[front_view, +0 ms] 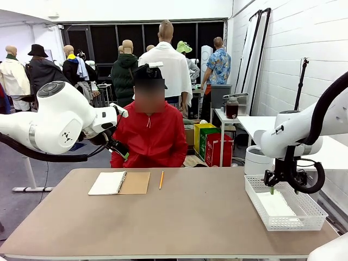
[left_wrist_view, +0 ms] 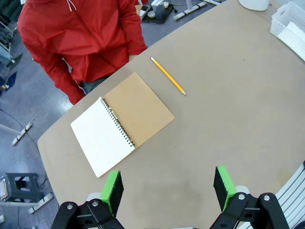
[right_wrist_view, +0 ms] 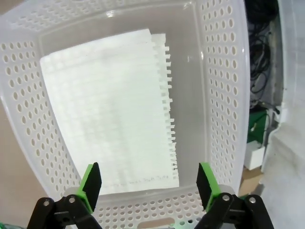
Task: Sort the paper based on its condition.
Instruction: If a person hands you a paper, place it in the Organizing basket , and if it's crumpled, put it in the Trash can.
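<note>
While the right gripper hangs over the white mesh tray, its jaws stand wide apart with nothing between the green pads. Paper lies flat on the tray floor just below it: overlapping smooth white sheets, one long edge torn into small tabs, not touching either pad. From the front, the same tray sits on the table at the robot's right side, sheets inside, right gripper just above its far part.

Left gripper is raised above the table's left part, jaws spread, nothing held; bare tabletop shows between its fingers. In the front view the left arm is up high and its jaw state cannot be told there.

Spiral notebook lies open on the table near the person in a red jacket, white page up, brown cover folded out beside it. Yellow pencil lies just beside the notebook, apart from it, on the side toward the tray
</note>
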`<state>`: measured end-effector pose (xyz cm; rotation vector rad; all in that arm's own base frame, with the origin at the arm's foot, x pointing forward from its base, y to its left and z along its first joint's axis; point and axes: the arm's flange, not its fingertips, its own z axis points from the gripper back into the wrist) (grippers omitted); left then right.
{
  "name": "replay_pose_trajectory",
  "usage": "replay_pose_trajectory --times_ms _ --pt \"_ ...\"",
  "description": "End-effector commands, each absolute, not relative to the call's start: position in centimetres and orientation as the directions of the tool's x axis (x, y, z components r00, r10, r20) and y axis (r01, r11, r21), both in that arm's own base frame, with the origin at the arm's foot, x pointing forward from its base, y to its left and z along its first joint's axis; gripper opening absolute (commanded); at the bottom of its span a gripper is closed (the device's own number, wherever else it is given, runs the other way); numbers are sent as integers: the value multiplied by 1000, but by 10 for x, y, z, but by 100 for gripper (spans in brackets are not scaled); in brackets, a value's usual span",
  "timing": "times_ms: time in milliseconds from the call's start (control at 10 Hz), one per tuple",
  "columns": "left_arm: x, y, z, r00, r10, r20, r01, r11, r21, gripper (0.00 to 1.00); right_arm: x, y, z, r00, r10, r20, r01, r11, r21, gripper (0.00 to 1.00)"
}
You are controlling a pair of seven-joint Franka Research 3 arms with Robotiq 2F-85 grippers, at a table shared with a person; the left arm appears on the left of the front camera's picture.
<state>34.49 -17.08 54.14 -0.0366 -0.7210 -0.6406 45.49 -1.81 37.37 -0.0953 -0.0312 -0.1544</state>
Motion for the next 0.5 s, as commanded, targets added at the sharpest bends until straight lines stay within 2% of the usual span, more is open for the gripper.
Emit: replay_pose_trajectory --times_ms 0,400 --pt "345 -169 540 572 -532 625 559 810 178 100 454 -21 370 989 -146 21 147 985 -92 100" --pt "345 -169 540 572 -532 625 559 810 178 100 454 -21 370 989 -146 21 147 985 -92 100"
